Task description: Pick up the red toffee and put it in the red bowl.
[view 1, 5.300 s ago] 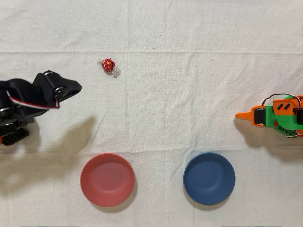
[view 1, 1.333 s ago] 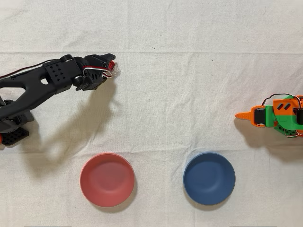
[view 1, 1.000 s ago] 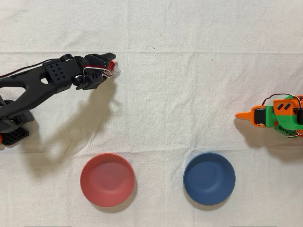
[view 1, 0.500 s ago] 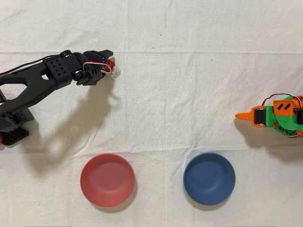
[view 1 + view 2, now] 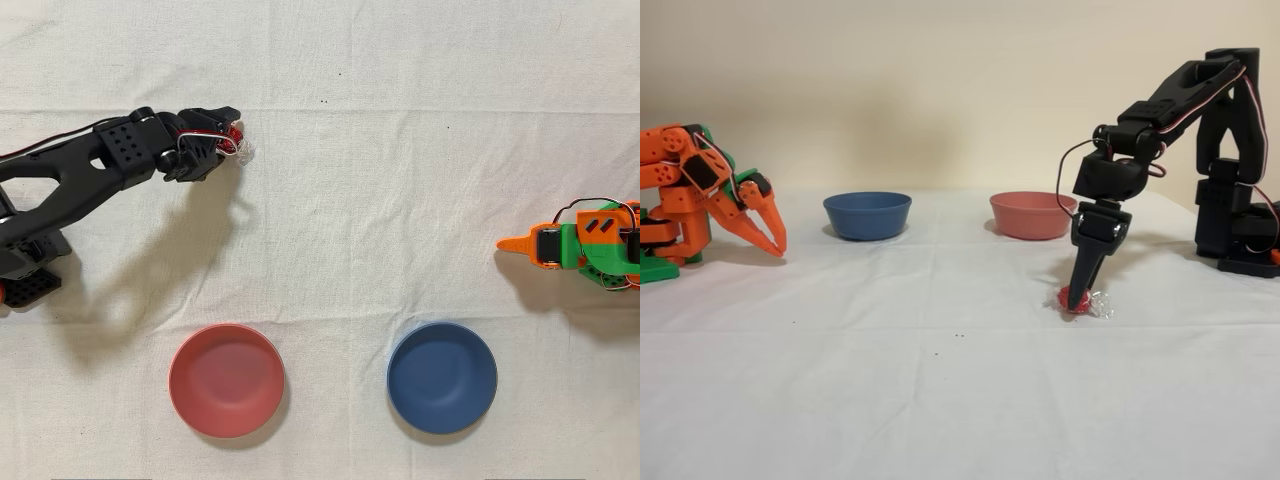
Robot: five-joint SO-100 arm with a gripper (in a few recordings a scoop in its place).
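Since the picture from 5.3 s back the black arm has swung out from the left edge of the overhead view, and its gripper [image 5: 232,133] now sits down over the red toffee [image 5: 236,131]; in the last half second almost nothing has shifted. In the fixed view the gripper [image 5: 1077,300] points straight down with its tips at the cloth, and the red toffee [image 5: 1072,298] shows as a red blob right at those tips, its clear wrapper tail [image 5: 1102,305] sticking out to the right. The fingers are around the candy, though I cannot tell for sure how far they are closed or whether they pinch it. The toffee still lies on the white tablecloth [image 5: 400,200], not lifted.

The red bowl [image 5: 227,380] stands well apart from the toffee, near the bottom edge of the overhead view, with the blue bowl [image 5: 442,377] to its right. In the fixed view the red bowl [image 5: 1033,215] stands behind the gripper and the blue bowl [image 5: 867,215] to its left. The idle orange arm [image 5: 580,247] rests at the right edge of the overhead view.
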